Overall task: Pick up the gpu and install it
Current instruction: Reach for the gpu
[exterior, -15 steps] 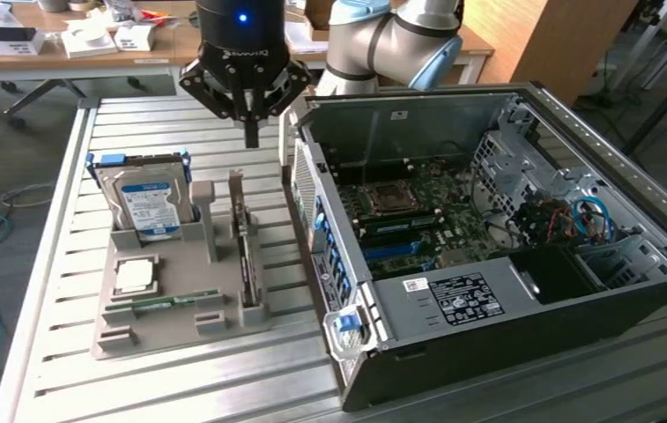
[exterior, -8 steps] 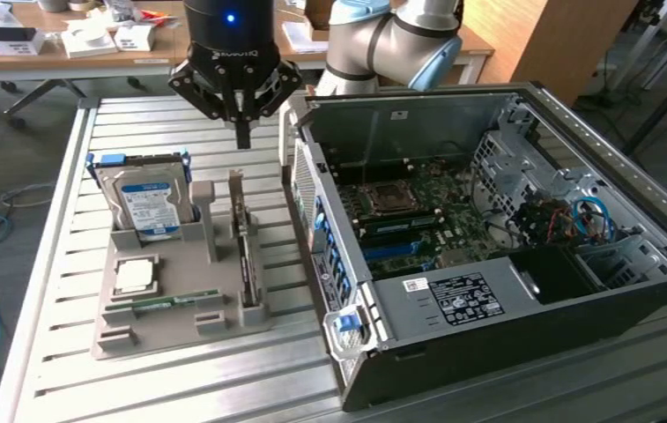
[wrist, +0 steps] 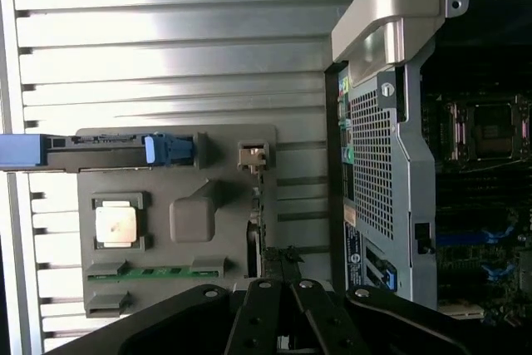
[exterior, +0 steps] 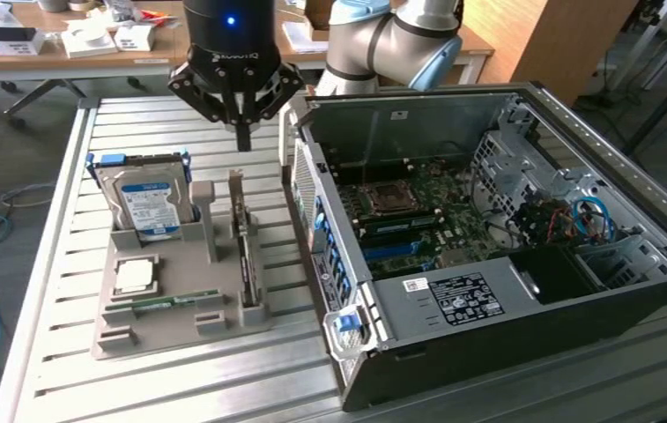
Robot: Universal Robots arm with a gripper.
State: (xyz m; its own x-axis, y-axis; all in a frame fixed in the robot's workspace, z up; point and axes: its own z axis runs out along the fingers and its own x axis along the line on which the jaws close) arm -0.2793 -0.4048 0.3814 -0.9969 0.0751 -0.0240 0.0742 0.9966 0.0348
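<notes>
The gpu (exterior: 240,233) is a thin card standing on edge in a slot of the grey holder (exterior: 174,308), on the side nearest the computer case. In the wrist view the gpu (wrist: 257,205) appears edge-on along the holder (wrist: 179,180). My gripper (exterior: 242,145) hangs point-down above the far end of the card, apart from it. Its fingers are shut together with nothing between them. In the wrist view the gripper (wrist: 281,255) has its tips close to one end of the card's slot.
The holder also carries a silver hard drive with a blue label (exterior: 145,203), a square processor chip (exterior: 133,276) and a green memory stick (exterior: 174,301). The open computer case (exterior: 663,256) lies at the exterior view's right, motherboard (exterior: 410,216) exposed. All rest on a slatted metal table (exterior: 40,264).
</notes>
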